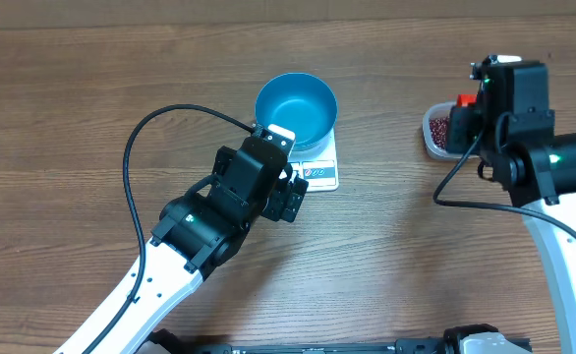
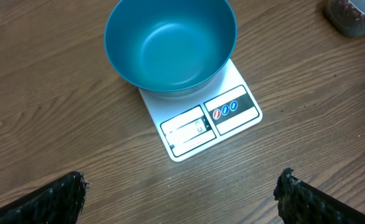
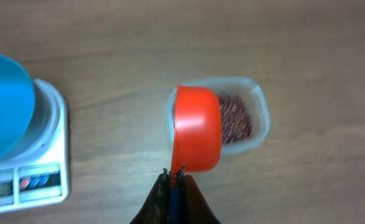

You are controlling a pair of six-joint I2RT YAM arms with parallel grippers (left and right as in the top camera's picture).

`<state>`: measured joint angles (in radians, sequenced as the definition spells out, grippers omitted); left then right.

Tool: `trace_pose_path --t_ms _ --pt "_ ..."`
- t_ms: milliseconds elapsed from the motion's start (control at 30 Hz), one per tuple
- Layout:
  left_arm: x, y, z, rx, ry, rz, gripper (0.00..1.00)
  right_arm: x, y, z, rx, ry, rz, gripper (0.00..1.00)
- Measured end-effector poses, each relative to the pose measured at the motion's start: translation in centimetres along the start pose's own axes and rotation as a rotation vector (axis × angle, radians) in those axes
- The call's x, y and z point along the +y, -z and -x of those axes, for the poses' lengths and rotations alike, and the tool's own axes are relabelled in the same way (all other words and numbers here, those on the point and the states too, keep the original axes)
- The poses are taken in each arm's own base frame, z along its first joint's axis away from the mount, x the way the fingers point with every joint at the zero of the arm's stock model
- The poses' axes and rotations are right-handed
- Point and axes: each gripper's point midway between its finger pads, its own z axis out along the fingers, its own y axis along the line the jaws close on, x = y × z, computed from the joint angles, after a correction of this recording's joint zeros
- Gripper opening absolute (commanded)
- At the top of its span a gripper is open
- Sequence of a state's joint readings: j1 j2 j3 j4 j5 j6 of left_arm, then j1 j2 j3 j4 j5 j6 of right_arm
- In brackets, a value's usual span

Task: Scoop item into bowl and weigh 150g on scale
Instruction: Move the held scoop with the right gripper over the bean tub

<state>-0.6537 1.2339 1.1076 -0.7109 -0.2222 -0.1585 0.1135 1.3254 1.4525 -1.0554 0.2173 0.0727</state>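
One bowl (image 1: 296,110), one scale (image 2: 201,124), one tub (image 3: 263,107) of beans (image 3: 235,118), one scoop (image 3: 197,127).

Soft, even light from above fills all three views, leaving the wooden table (image 1: 416,265) bright with only faint, diffuse shadows, such as the one under the teal bowl (image 2: 170,43) on the white scale (image 2: 232,115). The bowl's inside carries a mild pale sheen, no harsh glare. The right wrist view is softest: the orange scoop (image 3: 197,127) and the beans (image 3: 235,118) look slightly blurred.
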Motion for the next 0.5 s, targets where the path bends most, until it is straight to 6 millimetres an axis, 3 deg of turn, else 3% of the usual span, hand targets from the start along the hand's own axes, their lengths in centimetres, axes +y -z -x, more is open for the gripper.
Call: trace_pose_path --t_ms 167,367,500 --pt "0.0 0.0 0.0 0.000 0.000 0.000 0.99 -2.7 -0.9 1.2 -0.029 -0.023 -0.039 0.04" --pt "0.0 0.0 0.0 0.000 0.000 0.000 0.99 -6.7 -5.8 -0.4 0.102 -0.036 0.034 0.04" --pt "0.0 0.0 0.0 0.000 0.000 0.000 1.00 -7.8 -9.1 -2.0 0.181 -0.021 0.130 0.04"
